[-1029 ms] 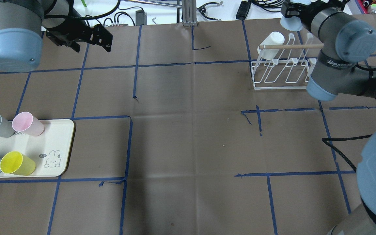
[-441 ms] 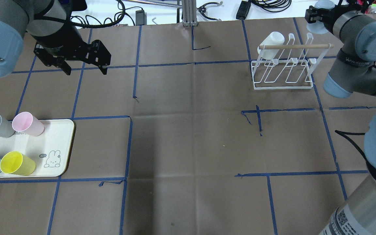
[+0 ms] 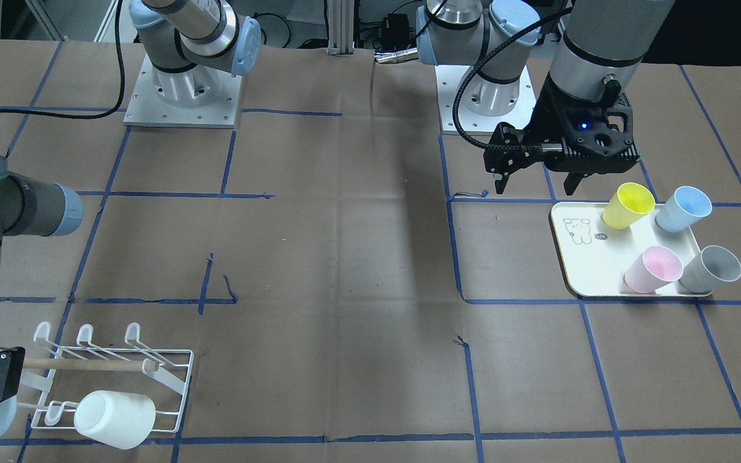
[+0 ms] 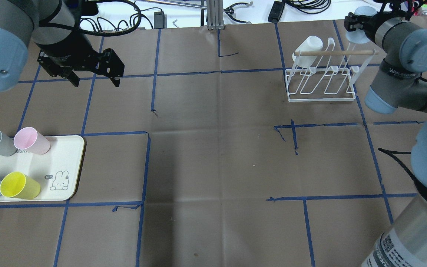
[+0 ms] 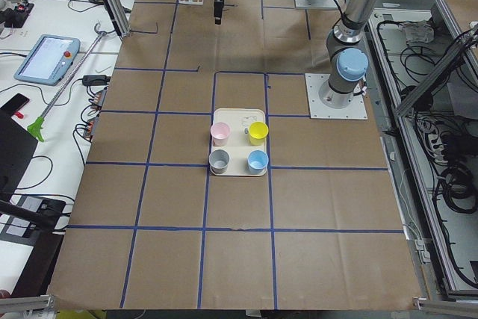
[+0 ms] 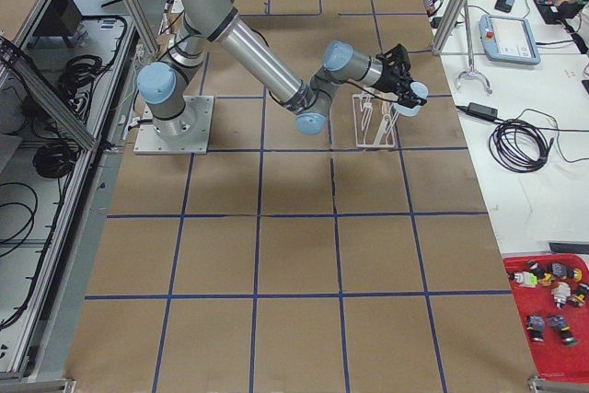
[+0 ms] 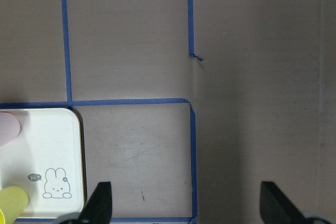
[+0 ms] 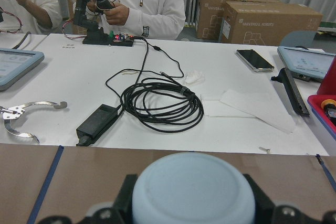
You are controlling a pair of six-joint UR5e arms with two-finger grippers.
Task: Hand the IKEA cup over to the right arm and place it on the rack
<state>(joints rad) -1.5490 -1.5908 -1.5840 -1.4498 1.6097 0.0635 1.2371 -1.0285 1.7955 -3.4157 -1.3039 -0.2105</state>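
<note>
We are in the placing step: our right gripper [image 4: 354, 23], upper right of the overhead view, is gripping a pale blue cup [image 8: 191, 190] just beside the rack [image 4: 332, 53]. The next move is calling for its mouth over a free prong. Our left gripper [image 4: 95, 79] is hanging wide open, empty.

Overhead and front cameras face each other steeply, sharing rack [image 4: 321, 99] and tray [image 4: 70, 157].
</note>
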